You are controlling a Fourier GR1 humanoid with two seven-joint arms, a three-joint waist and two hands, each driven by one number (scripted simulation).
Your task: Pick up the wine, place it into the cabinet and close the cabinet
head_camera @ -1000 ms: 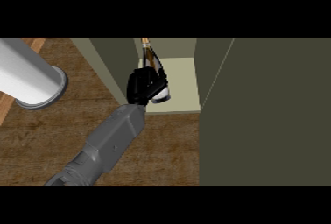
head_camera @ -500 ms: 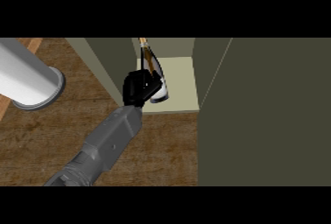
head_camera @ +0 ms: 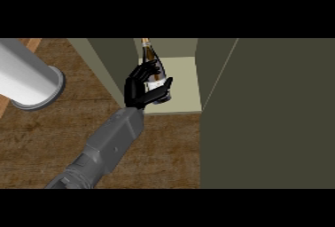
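Observation:
The wine bottle (head_camera: 154, 60), dark with a pale label and a gold neck, stands inside the open cabinet (head_camera: 183, 95) on its pale shelf floor. My left hand (head_camera: 138, 88) is at the bottle's left side, at the cabinet's mouth. Its fingers (head_camera: 147, 71) are partly open and still curved over the bottle, and its thumb (head_camera: 166, 85) lies across the label. The bottle's lower part is partly hidden behind the hand. My right hand is out of view.
The cabinet door (head_camera: 268, 115) stands open as a large dark panel filling the right side. A thick white cylinder (head_camera: 26, 75) with a grey rim juts in at the upper left. Wooden counter (head_camera: 170, 150) lies below the cabinet.
The fingers have partly opened. The hand has stayed in about the same place. The bottle has stayed where it was.

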